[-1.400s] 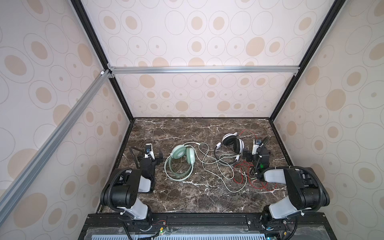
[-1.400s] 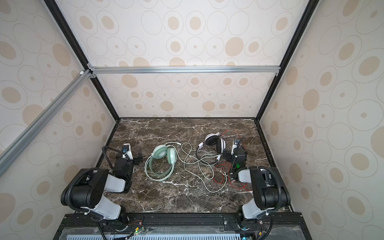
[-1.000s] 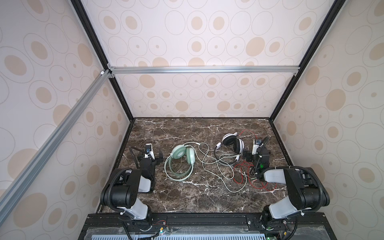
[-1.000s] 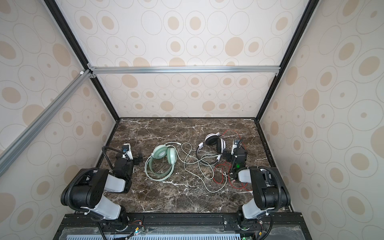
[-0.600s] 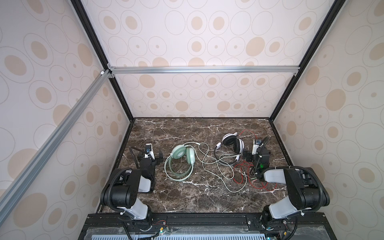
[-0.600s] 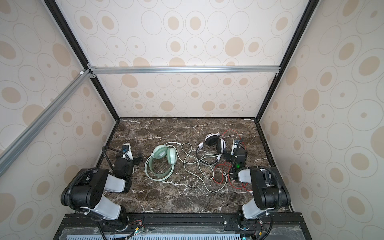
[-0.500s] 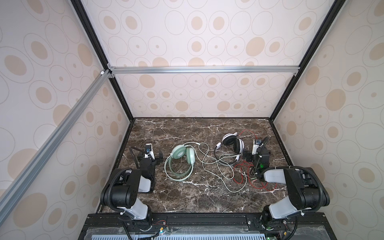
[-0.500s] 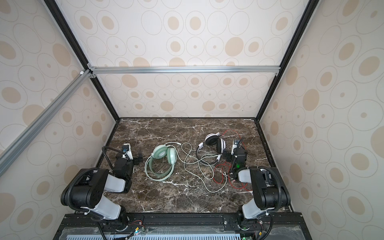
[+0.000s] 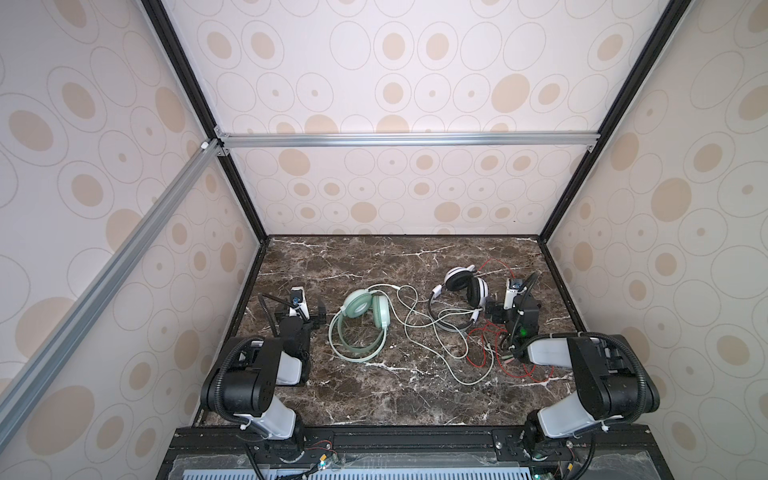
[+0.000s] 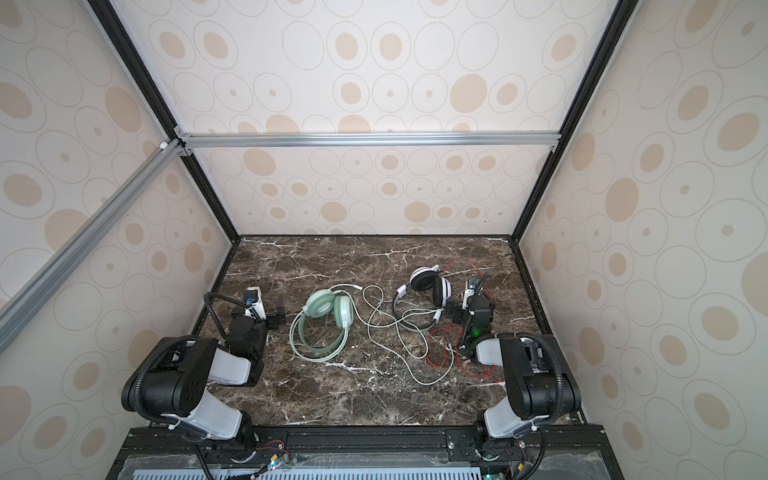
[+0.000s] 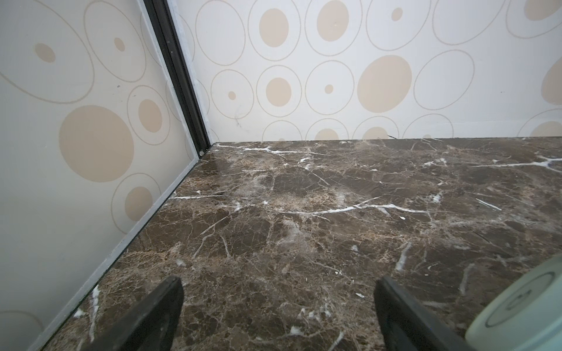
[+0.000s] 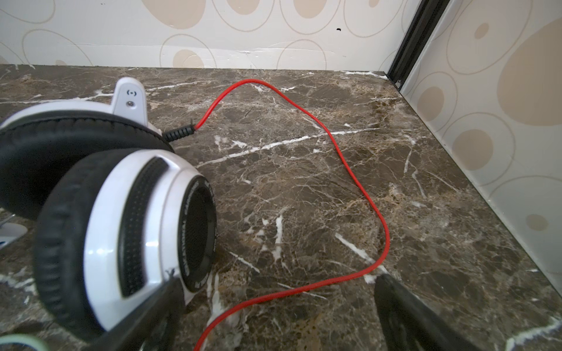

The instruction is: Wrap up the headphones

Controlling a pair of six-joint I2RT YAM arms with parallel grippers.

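Mint headphones (image 11: 517, 310) beside left pincer (image 11: 278, 304); white headphones (image 12: 121, 228) beside right pincer (image 12: 279, 287).

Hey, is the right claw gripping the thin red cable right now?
No, the thin red cable lies loose on the brown marble tabletop, between the wide-open jaws of the right claw.

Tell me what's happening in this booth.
Nothing is being handled yet. The left gripper and right gripper sit open and empty, low over the marble table. The mint-green headphones lie beside the left one, the white-and-black headphones beside the right. Their pale cable and red cable sprawl unwound, so wrapping hasn't started.
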